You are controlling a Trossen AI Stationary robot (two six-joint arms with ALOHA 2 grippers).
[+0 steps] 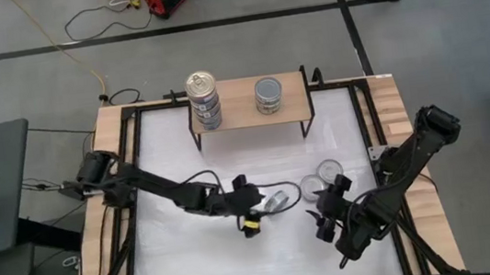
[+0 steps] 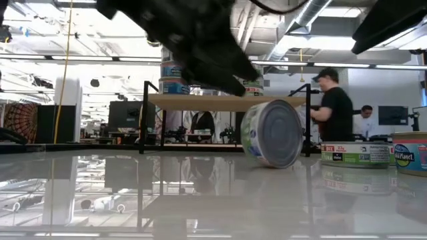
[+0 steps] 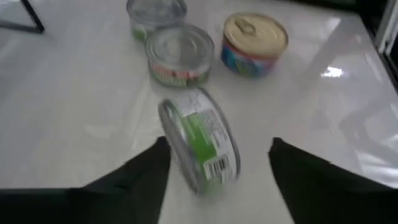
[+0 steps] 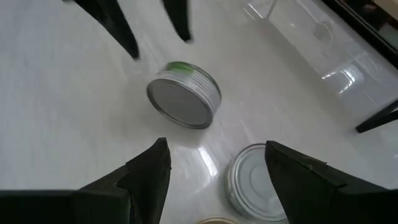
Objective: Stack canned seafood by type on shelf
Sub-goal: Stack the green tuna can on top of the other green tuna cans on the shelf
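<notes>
Right now a green-labelled tin point(image 3: 200, 148) stands on its edge on the white bench point(image 1: 185, 265), near the middle of it, and the left gripper point(image 1: 255, 212) sits just behind it with its fingers point(image 3: 140, 180) spread apart, one on each side of the tin without touching it. Close beyond that tin lie three more on the bench: a silver-topped tin point(image 3: 180, 55) lying flat, a gold-topped tin point(image 3: 255, 43) beside it, and another silver one point(image 3: 156, 14) farther off. The right gripper point(image 1: 328, 213) hovers over the right part of the bench near these tins, its fingers point(image 4: 149, 171) also apart and holding nothing. At the far edge of the bench stands the shelf point(image 1: 252, 115), a light-wood board on black legs; on its left end is a stack of gold-topped tins point(image 1: 204, 99), and toward its right end a short stack of silver-topped tins point(image 1: 268, 95). Beyond the bench, in the low view, two people point(image 2: 332, 113) stand in the room.
</notes>
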